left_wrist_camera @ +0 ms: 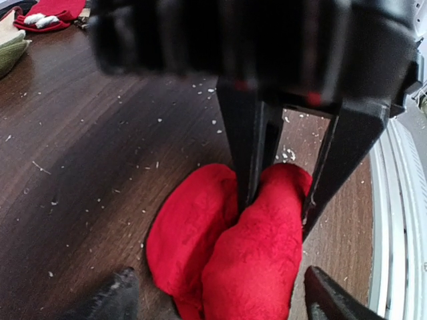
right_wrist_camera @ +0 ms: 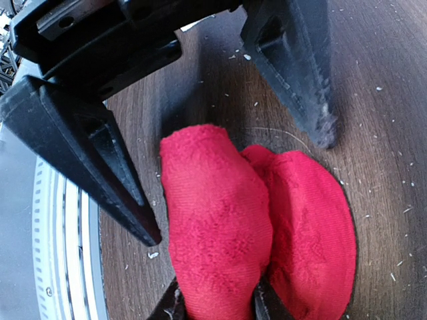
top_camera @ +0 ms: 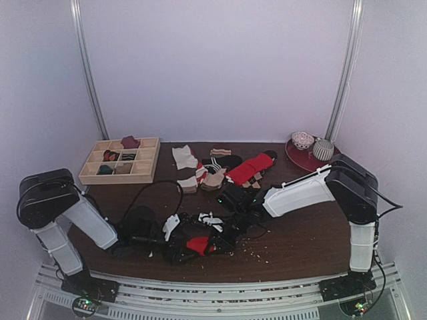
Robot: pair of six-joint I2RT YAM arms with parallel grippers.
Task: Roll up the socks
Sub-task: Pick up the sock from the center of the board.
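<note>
Socks (right_wrist_camera: 257, 227), red roll, lengthwise in right hand (right_wrist_camera: 217, 305)

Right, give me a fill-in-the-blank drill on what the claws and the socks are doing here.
1. The right claw is clamped on a rolled sock bundle coloured ____.
2. The left claw straddles that bundle with its jaws ____.
3. In the top view, the wooden divider tray sits on the table at its far ____ corner.
Missing words: red; open; left.
</note>
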